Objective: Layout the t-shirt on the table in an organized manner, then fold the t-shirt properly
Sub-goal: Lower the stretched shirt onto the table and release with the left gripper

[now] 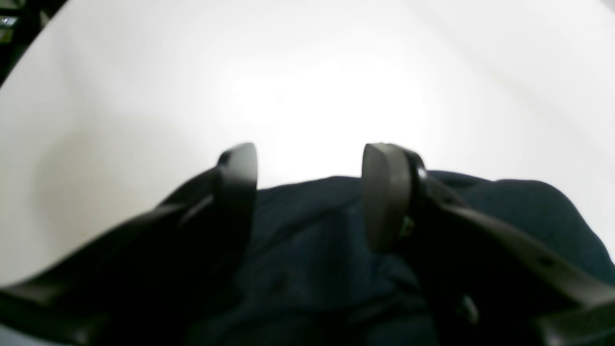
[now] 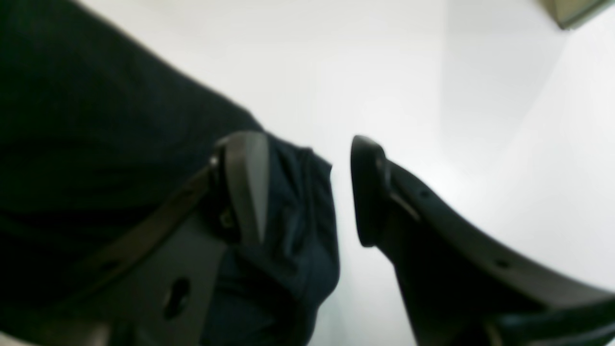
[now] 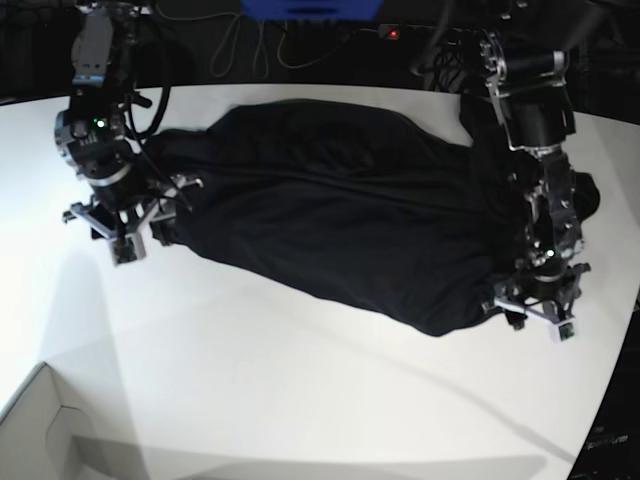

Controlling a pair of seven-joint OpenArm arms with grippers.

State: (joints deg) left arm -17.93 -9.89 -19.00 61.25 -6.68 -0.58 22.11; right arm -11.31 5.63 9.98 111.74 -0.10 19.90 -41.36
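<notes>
Black t-shirt [image 3: 340, 215] lies spread across the white worktop [image 3: 250, 380]; left tool [image 1: 310, 163] and right tool [image 2: 310, 187] both stand half open, gripping nothing.

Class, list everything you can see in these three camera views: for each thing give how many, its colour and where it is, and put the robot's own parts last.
Plain black thin-fabric t-shirt: one, black, spread crumpled across the middle of the table, between the two arms.
Large smooth white table: one, white, under the shirt, filling most of the base view.
White cardboard box corner: one, white, bottom left of the base view.
Blue object: one, blue, top edge behind the table; cannot tell what it is.
Dark cables: several, behind the table's far edge.
Left gripper: one, black, open, over the shirt's edge.
Right gripper: one, black, open, one finger over the cloth.
</notes>
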